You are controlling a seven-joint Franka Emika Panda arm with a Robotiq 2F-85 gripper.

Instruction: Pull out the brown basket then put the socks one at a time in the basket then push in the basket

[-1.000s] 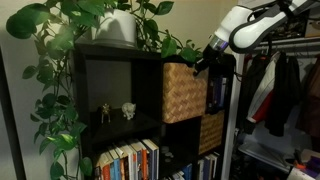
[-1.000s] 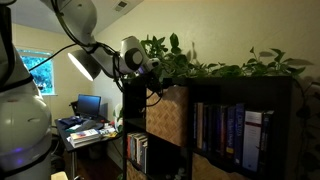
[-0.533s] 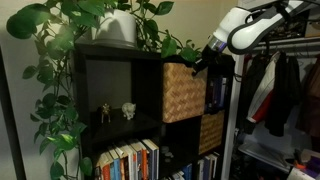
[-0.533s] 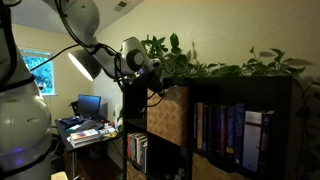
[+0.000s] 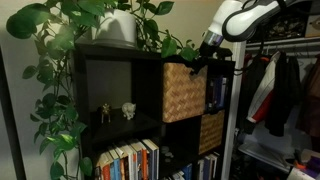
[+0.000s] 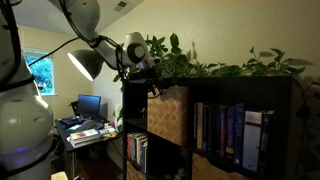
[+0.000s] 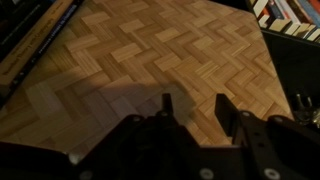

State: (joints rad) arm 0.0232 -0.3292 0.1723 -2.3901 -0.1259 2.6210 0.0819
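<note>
The brown basket (image 5: 185,92) of tan woven wicker sits in the upper cubby of a dark shelf and sticks out from its front; it shows in both exterior views (image 6: 167,113). Its herringbone weave fills the wrist view (image 7: 150,60). My gripper (image 5: 197,62) is at the basket's upper front edge, also seen in an exterior view (image 6: 153,88). In the wrist view the two fingers (image 7: 195,105) are apart, with only weave between them. No socks are in view.
A leafy potted plant (image 5: 120,25) stands on the shelf top. A darker woven basket (image 5: 211,130) sits in the cubby diagonally below. Books (image 5: 130,160) fill the lower shelves, small figurines (image 5: 115,112) an open cubby. Clothes (image 5: 280,90) hang beside the shelf. A desk with a monitor (image 6: 88,105) stands behind.
The gripper has stayed in place at the basket's top edge. The basket has not visibly moved.
</note>
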